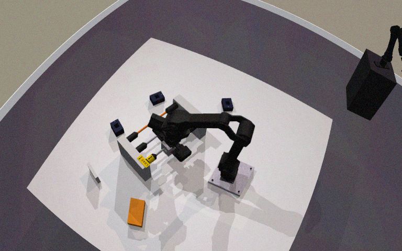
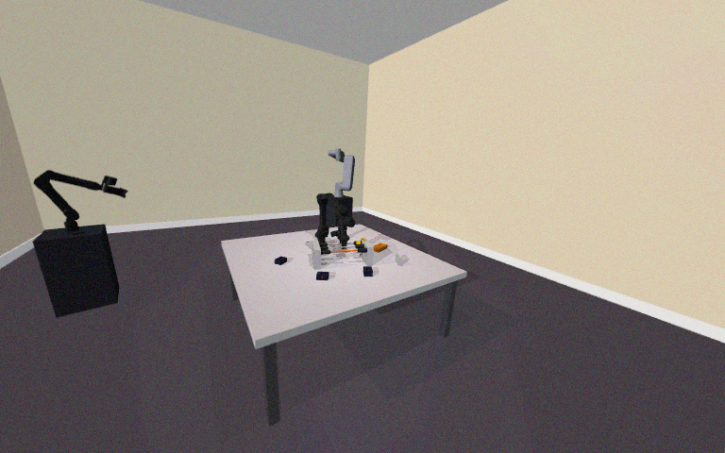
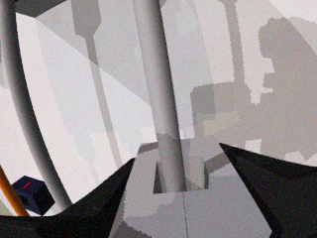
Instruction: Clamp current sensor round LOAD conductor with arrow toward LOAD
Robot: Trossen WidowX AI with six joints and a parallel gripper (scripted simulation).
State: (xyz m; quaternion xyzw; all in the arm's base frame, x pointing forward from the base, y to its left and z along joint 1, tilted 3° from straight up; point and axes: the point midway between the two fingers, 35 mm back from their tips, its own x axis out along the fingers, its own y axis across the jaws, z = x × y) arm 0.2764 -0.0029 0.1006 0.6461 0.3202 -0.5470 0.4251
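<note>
The grey sensor [image 1: 166, 148] [image 3: 154, 213] is round the grey LOAD conductor [image 1: 159, 152] [image 3: 158, 74], which enters the sensor's square window in the wrist view. A thin straight seam runs down the sensor's near face, with its two halves together there. I cannot tell whether it is latched, and no arrow on it is readable. My gripper [image 3: 177, 157] is shut on the sensor, one black finger on each side; the arm mostly hides it in the top view. The yellow LOAD marker [image 1: 143, 161] is on the left end block, beside a yellow sleeve [image 1: 151, 158] with an arrow.
Two grey end blocks [image 1: 133, 161] [image 2: 316, 256] carry the conductors. A middle grey conductor [image 1: 151, 139] [image 3: 31, 124] and an orange conductor [image 1: 143, 128] [image 2: 345, 251] run alongside. Dark blue blocks [image 1: 157, 98] [image 1: 227, 104] [image 1: 116, 127], an orange block [image 1: 136, 212] and a thin grey plate [image 1: 93, 173] stand around.
</note>
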